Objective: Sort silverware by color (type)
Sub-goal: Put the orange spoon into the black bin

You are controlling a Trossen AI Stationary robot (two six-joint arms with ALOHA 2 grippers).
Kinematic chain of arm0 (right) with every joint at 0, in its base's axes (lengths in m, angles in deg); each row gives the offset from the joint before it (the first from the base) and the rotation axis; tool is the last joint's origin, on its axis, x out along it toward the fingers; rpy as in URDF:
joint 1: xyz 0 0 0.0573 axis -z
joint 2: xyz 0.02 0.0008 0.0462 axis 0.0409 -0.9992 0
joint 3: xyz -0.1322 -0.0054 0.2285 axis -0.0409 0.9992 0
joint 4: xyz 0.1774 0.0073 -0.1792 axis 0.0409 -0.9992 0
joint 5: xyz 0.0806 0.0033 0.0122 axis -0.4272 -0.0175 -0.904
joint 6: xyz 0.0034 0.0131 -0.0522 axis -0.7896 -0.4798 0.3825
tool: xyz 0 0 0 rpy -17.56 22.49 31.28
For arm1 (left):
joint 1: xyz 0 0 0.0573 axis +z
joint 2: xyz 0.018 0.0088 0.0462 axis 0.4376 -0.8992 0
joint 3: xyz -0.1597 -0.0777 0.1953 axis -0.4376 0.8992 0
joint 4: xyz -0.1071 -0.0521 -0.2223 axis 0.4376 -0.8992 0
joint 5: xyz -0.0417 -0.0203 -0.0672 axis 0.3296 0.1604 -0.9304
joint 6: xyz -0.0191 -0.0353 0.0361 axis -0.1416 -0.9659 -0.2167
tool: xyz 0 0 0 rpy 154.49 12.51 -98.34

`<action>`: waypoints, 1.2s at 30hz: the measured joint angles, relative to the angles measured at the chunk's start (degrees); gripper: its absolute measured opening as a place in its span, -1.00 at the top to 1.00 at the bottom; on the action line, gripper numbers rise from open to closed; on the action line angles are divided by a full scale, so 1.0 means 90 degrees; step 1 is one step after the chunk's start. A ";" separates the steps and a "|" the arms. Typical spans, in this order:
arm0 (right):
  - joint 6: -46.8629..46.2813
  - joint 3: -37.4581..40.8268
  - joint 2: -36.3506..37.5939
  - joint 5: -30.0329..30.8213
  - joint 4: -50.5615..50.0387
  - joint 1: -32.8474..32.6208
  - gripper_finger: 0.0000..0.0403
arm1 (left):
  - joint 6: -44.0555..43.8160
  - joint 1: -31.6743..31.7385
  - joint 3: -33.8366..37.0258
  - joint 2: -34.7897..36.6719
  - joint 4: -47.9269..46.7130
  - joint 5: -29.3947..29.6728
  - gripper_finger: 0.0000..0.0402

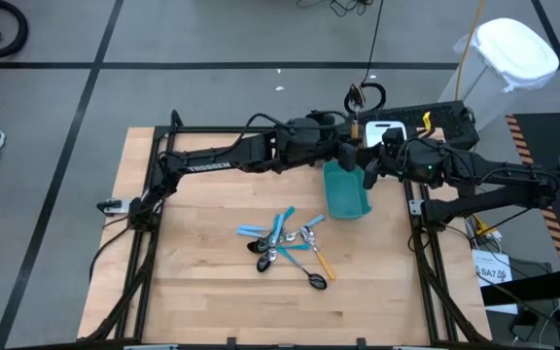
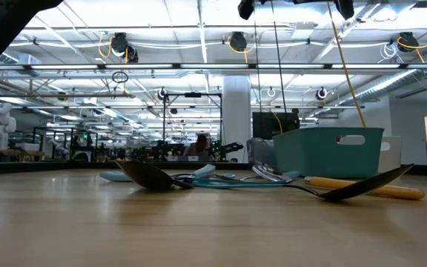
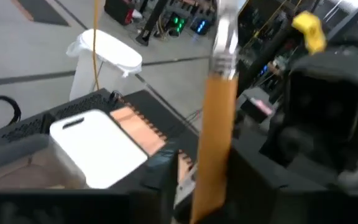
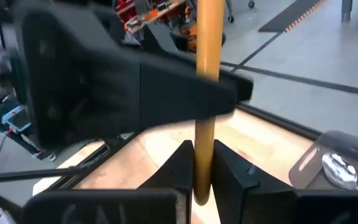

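Both grippers are meeting at twelve o'clock above the desk (image 1: 212,292): right gripper (image 4: 202,180) jaws are pinching the stiff, light orange-handled utensil (image 4: 207,74) low on its handle; left gripper's jaws I cannot tell.

Orange-handled utensil (image 3: 219,118) head cut off; left claw (image 3: 185,186) blurred.

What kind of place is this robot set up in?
Probably a robotics lab or workshop hall: a wooden table on a taped concrete floor, ceiling strip lights with hanging cables, and more workstations behind.
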 joint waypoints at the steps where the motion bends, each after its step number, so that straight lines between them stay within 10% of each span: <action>1: -0.0012 0.0000 0.0048 -0.0019 -0.0018 0.0001 0.85 | 0.0004 -0.0005 0.0001 -0.0002 -0.0048 -0.0007 0.24; 16: -0.1304 -0.0002 0.0567 -0.1009 -0.1704 0.0063 0.85 | 0.1727 0.0086 -0.0471 0.0449 -0.1815 -0.1090 -0.04; 29: -0.1828 -0.0007 0.0014 -0.3273 -0.2361 0.0323 0.85 | 0.6822 -0.0405 -0.0460 0.0554 -0.2575 -0.1203 -0.04; 36: -0.1805 -0.0007 -0.0390 -0.4402 -0.2361 0.0456 0.84 | 0.8027 -0.0656 -0.0460 0.0551 -0.2934 -0.0479 -0.04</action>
